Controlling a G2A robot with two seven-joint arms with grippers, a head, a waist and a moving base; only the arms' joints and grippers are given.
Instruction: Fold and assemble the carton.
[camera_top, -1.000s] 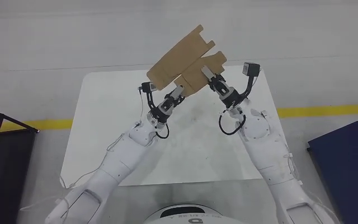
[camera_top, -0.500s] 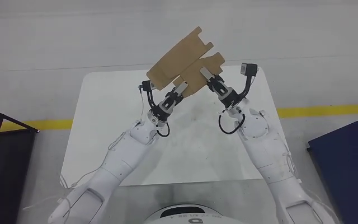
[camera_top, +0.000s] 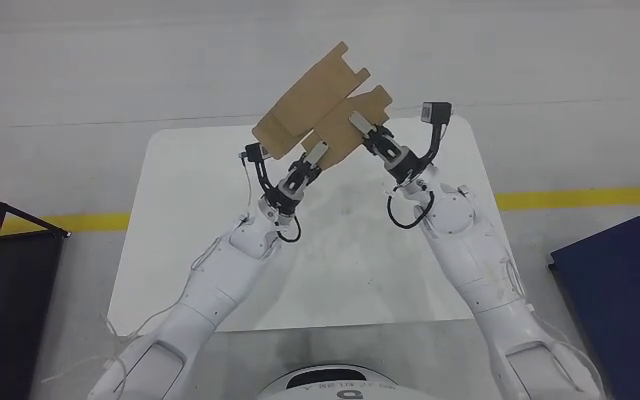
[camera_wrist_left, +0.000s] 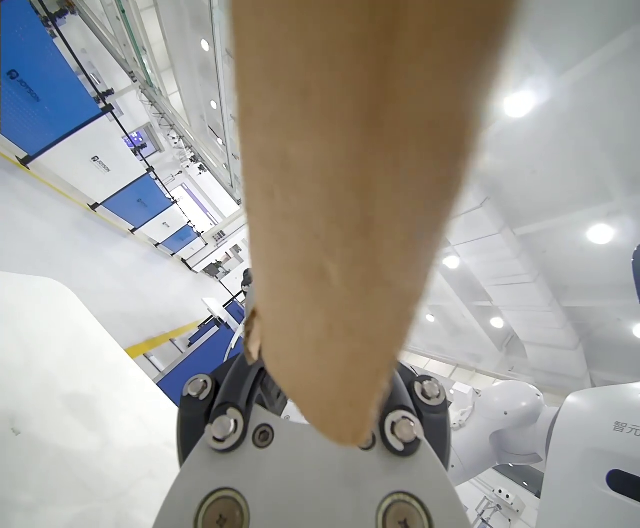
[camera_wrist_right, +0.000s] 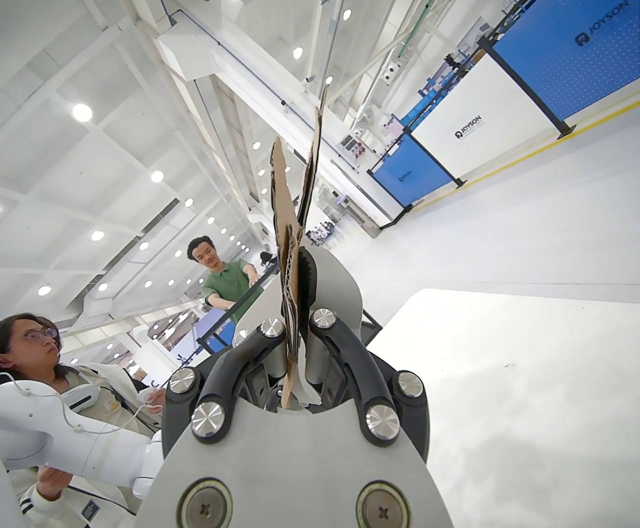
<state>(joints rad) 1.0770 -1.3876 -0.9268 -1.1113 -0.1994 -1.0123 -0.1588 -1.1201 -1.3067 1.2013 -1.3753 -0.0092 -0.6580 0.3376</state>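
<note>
A flat brown cardboard carton (camera_top: 315, 105) is held up in the air over the far side of the white table (camera_top: 180, 230), tilted, with notched flaps at its far end. My left gripper (camera_top: 315, 152) is shut on its near lower edge. My right gripper (camera_top: 357, 124) is shut on the edge beside it, to the right. In the left wrist view the carton (camera_wrist_left: 350, 200) rises as a broad brown panel out of the jaws. In the right wrist view the carton (camera_wrist_right: 290, 260) stands edge-on, pinched between the two fingers (camera_wrist_right: 311, 280).
The table's far edge lies just under the carton. A dark frame (camera_top: 25, 225) stands at the left and a blue panel (camera_top: 600, 275) at the right. A yellow floor line (camera_top: 570, 198) runs past the table.
Both grippers and the carton have shifted slightly left and farther away from me. My left gripper has closed on the carton; the right grip is unchanged.
</note>
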